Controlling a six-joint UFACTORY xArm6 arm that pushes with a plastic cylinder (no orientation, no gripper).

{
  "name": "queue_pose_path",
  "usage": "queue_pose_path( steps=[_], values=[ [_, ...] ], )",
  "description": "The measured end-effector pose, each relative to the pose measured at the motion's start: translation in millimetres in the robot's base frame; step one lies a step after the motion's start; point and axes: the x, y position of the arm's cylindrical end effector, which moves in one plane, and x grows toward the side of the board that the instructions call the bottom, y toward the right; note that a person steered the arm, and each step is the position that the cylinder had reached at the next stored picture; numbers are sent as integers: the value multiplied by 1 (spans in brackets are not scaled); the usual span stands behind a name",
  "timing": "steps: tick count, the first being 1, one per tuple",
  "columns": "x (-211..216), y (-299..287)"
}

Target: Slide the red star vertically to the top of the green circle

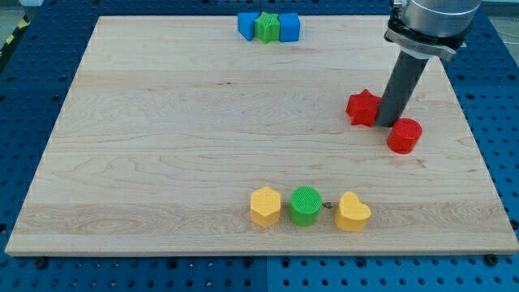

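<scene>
Nearest you, along the view's bottom edge of the pale wooden board [162, 146], sits a row of three ribbed plastic blocks: a yellow hexagon [265, 205], the green circle [306, 205] just beside it, and a yellow heart [353, 212] a little apart on the view's right. You can see fine printed ridges on the circle's flat top. At the view's top, a blue block [247, 25], a green star [267, 27] and a blue cube [289, 27] press together in a line. Look to the view's right for the red star [363, 107]: chunky, matte, well above the green circle and off to its right. My tip [388, 123] stands between that star and a red cylinder [404, 135], touching or nearly touching the star's right side. You have no jaws to check; the smooth dark rod holds nothing.
</scene>
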Motion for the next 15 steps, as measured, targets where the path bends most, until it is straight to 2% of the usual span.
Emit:
queue_pose_path(
  steps=[5,8,13,15],
  values=[
    [-13,-49],
    [-25,-101],
    [-16,-80],
    [-31,-85]
  ],
)
